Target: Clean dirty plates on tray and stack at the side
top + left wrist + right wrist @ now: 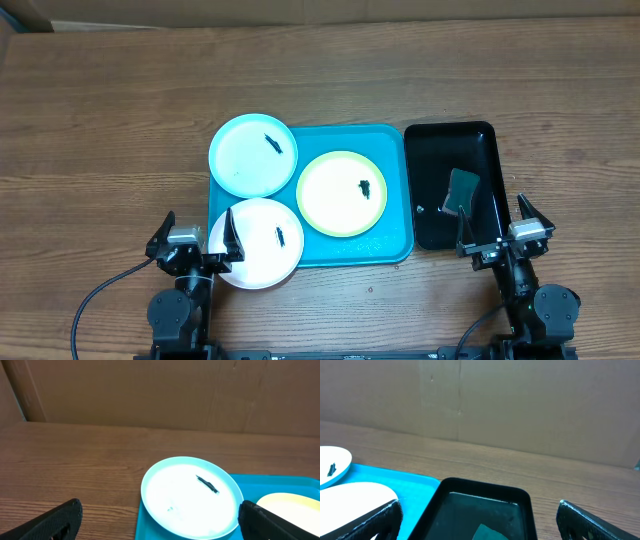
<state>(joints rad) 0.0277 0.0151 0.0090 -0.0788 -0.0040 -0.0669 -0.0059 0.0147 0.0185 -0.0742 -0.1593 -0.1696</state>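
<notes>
The turquoise tray lies mid-table with three dirty plates. A pale blue plate sits at its far left corner, a yellow-green plate on its right half, and a white plate overhangs its near left corner. Each has a small dark smear. My left gripper is open at the table's front, its right finger at the white plate's left edge. The left wrist view shows the pale blue plate ahead between the open fingers. My right gripper is open by the near end of the black tray.
A glossy black tray stands right of the turquoise one, with a dark green sponge in it. In the right wrist view the black tray's rim lies ahead. Bare wooden table surrounds both trays; a cardboard wall stands at the back.
</notes>
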